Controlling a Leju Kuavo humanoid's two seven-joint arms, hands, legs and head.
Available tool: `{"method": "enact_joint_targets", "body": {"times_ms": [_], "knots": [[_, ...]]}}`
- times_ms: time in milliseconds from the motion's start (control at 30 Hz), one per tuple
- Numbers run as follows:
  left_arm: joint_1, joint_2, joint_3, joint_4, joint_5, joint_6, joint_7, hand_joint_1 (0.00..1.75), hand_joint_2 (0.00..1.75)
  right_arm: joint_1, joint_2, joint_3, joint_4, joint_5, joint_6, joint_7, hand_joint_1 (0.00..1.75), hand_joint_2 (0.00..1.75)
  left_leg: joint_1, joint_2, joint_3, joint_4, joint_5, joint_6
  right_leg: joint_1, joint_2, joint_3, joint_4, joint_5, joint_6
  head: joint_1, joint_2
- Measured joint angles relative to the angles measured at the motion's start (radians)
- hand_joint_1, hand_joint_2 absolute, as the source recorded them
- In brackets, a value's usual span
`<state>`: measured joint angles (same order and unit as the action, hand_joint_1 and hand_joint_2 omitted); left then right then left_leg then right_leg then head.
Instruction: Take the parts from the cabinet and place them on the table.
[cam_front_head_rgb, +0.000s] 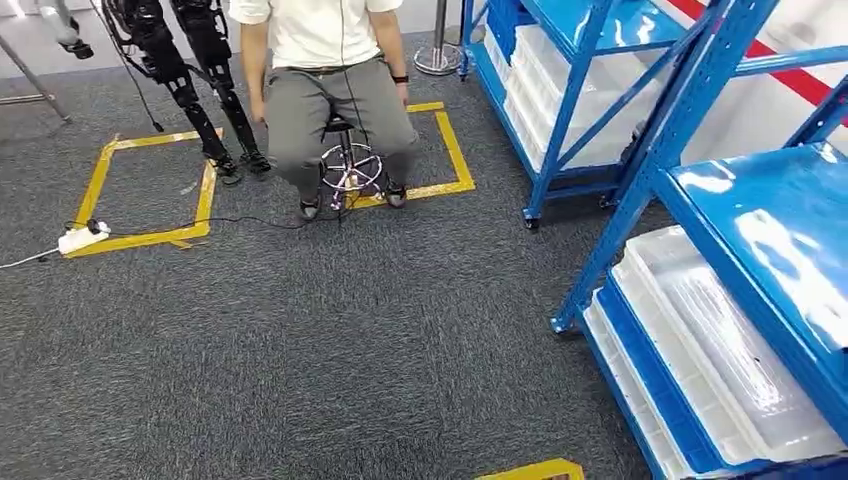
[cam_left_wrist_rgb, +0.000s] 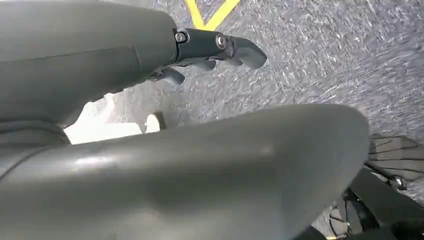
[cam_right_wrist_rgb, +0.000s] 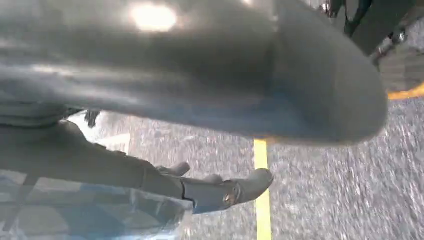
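Left hand (cam_left_wrist_rgb: 210, 55) and right hand (cam_right_wrist_rgb: 220, 190) hung over grey carpet (cam_front_head_rgb: 350, 330), fingers loosely apart, holding nothing. Blue cabinet (cam_front_head_rgb: 700, 190) stood at 3 o'clock, white trays (cam_front_head_rgb: 720, 340) on its low shelf. Seated person (cam_front_head_rgb: 335, 90) at 12.

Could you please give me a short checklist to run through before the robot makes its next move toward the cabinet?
1. Left hand free: ok, the fingers hang apart over the carpet with nothing in them.
2. Right hand free: ok, nothing in it.
3. Path to the blue rack: ok, bare grey carpet lies between.
4. Person on the stool: ok for now, seated ahead and apart from the rack, but keep watch.
5. Parts located: cannot tell, the white trays on the low shelf look empty from the head view.
6. Cable and power strip: ok, far off to the left by the yellow tape.
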<state>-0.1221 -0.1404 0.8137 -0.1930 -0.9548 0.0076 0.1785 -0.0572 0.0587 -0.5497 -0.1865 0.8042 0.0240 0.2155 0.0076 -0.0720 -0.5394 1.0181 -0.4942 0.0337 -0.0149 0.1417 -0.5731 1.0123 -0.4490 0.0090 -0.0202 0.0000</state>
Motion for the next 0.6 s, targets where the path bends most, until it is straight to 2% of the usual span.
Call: {"method": "enact_joint_targets", "body": {"times_ms": [33, 67, 100, 133, 167, 200, 233, 267, 300, 333, 367, 400, 433, 467, 533, 567, 600], "knots": [[-0.001, -0.001, 0.000, 0.000, 0.000, 0.000, 0.000, 0.00, 0.00, 0.003, 0.000, -0.001, 0.000, 0.000, 0.000, 0.000, 0.00, 0.00, -0.002, 0.011, 0.001, -0.005, 0.005, 0.006, 0.000, 0.010, -0.003, -0.006, 0.005, 0.008, -0.001, 0.000], [-0.002, -0.004, 0.001, 0.000, 0.000, -0.001, -0.001, 0.00, 0.00, 0.004, -0.002, -0.002, 0.000, 0.000, 0.000, 0.000, 0.00, 0.00, 0.013, 0.030, 0.008, -0.030, 0.021, 0.012, 0.006, -0.001, -0.006, 0.003, 0.004, 0.008, 0.001, 0.000], [-0.002, -0.004, 0.002, 0.000, -0.001, -0.001, -0.002, 0.00, 0.00, 0.004, -0.002, -0.002, 0.000, 0.000, 0.000, 0.000, 0.00, 0.00, 0.007, 0.042, 0.011, -0.040, 0.025, 0.014, 0.010, -0.062, -0.033, 0.036, -0.017, 0.004, 0.001, 0.000], [-0.001, -0.004, 0.002, 0.000, -0.003, -0.001, -0.003, 0.00, 0.00, 0.002, -0.002, -0.002, 0.000, 0.000, 0.001, -0.001, 0.00, 0.00, 0.007, 0.058, 0.008, -0.039, 0.028, 0.017, 0.009, -0.098, -0.065, 0.095, -0.048, -0.001, 0.012, 0.000], [0.001, -0.004, 0.003, 0.000, -0.005, -0.001, -0.003, 0.00, 0.00, 0.000, -0.003, -0.002, 0.000, 0.000, 0.001, -0.001, 0.00, 0.00, 0.004, 0.075, 0.006, -0.039, 0.027, 0.017, 0.005, -0.117, -0.102, 0.172, -0.082, -0.003, 0.013, 0.000], [0.002, -0.004, 0.004, 0.000, -0.007, -0.001, -0.003, 0.00, 0.00, -0.001, -0.003, -0.002, 0.000, 0.000, 0.001, -0.002, 0.00, 0.00, 0.002, 0.095, 0.005, -0.039, 0.027, 0.016, 0.001, -0.125, -0.139, 0.248, -0.112, -0.002, 0.011, 0.000], [0.001, -0.004, 0.005, 0.000, -0.008, -0.002, -0.003, 0.00, 0.00, -0.001, -0.003, -0.003, 0.000, 0.000, 0.001, -0.003, 0.00, 0.00, 0.002, 0.110, 0.003, -0.038, 0.027, 0.016, -0.001, -0.130, -0.161, 0.296, -0.124, 0.005, 0.015, 0.000], [0.001, -0.004, 0.006, 0.000, -0.008, -0.002, -0.003, 0.00, 0.00, 0.002, -0.003, -0.003, 0.000, 0.000, 0.001, -0.003, 0.00, 0.00, 0.003, 0.125, 0.003, -0.038, 0.027, 0.015, -0.005, -0.132, -0.157, 0.296, -0.119, 0.013, 0.015, 0.000], [0.001, -0.005, 0.006, 0.000, -0.009, -0.003, -0.003, 0.00, 0.00, 0.004, -0.006, -0.003, 0.000, 0.000, 0.001, -0.003, 0.00, 0.00, 0.003, 0.140, 0.003, -0.038, 0.026, 0.013, -0.009, -0.137, -0.125, 0.246, -0.098, 0.027, 0.016, 0.000], [0.000, -0.006, 0.007, 0.000, -0.010, -0.004, -0.003, 0.00, 0.00, 0.005, -0.008, -0.003, 0.000, 0.000, 0.001, -0.003, 0.00, 0.00, 0.005, 0.153, 0.005, -0.038, 0.025, 0.009, -0.014, -0.149, -0.074, 0.158, -0.066, 0.041, 0.016, 0.000], [0.000, -0.007, 0.008, 0.000, -0.010, -0.004, -0.003, 0.00, 0.00, 0.005, -0.009, -0.003, 0.000, 0.000, 0.001, -0.003, 0.00, 0.00, 0.006, 0.163, 0.007, -0.036, 0.023, 0.005, -0.018, -0.172, -0.028, 0.080, -0.043, 0.050, 0.015, 0.000], [0.000, -0.006, 0.008, 0.000, -0.010, -0.004, -0.003, 0.00, 0.00, 0.001, -0.009, -0.003, 0.000, 0.000, 0.001, -0.003, 0.00, 0.00, 0.001, 0.177, 0.011, -0.031, 0.019, -0.006, -0.020, -0.232, 0.019, -0.005, -0.034, 0.050, 0.019, 0.000], [0.000, -0.004, 0.008, 0.000, -0.011, -0.004, -0.003, 0.00, 0.00, -0.004, -0.005, -0.004, 0.000, 0.000, 0.002, -0.004, 0.00, 0.00, -0.004, 0.188, 0.010, -0.029, 0.011, -0.017, -0.009, -0.237, 0.023, -0.006, -0.026, 0.041, 0.019, 0.000], [-0.001, -0.003, 0.008, 0.000, -0.011, -0.004, -0.003, 0.00, 0.00, -0.005, -0.005, -0.004, 0.000, 0.000, 0.002, -0.005, 0.00, 0.00, -0.004, 0.197, 0.014, -0.029, 0.010, -0.021, -0.014, -0.217, 0.019, -0.004, -0.024, 0.029, 0.008, 0.000], [-0.009, -0.003, 0.009, 0.000, -0.013, -0.003, -0.003, 0.00, 0.00, 0.000, -0.005, -0.005, 0.000, 0.000, 0.002, -0.005, 0.00, 0.00, 0.003, 0.217, 0.024, -0.033, 0.010, -0.030, -0.007, -0.197, 0.006, -0.003, -0.025, 0.016, 0.010, 0.000], [-0.010, -0.004, 0.009, 0.000, -0.013, -0.003, -0.003, 0.00, 0.00, 0.001, -0.006, -0.007, -0.001, 0.000, 0.002, -0.005, 0.00, 0.00, 0.008, 0.224, 0.023, -0.030, 0.004, -0.037, -0.013, -0.182, 0.021, -0.006, -0.021, 0.007, 0.010, 0.000], [-0.012, -0.005, 0.010, 0.000, -0.013, -0.003, -0.003, 0.00, 0.00, 0.002, -0.006, -0.010, 0.000, 0.000, 0.002, -0.005, 0.00, 0.00, 0.016, 0.163, 0.018, -0.007, -0.020, -0.047, -0.017, -0.170, 0.017, -0.007, -0.019, 0.003, 0.009, 0.000]]}}
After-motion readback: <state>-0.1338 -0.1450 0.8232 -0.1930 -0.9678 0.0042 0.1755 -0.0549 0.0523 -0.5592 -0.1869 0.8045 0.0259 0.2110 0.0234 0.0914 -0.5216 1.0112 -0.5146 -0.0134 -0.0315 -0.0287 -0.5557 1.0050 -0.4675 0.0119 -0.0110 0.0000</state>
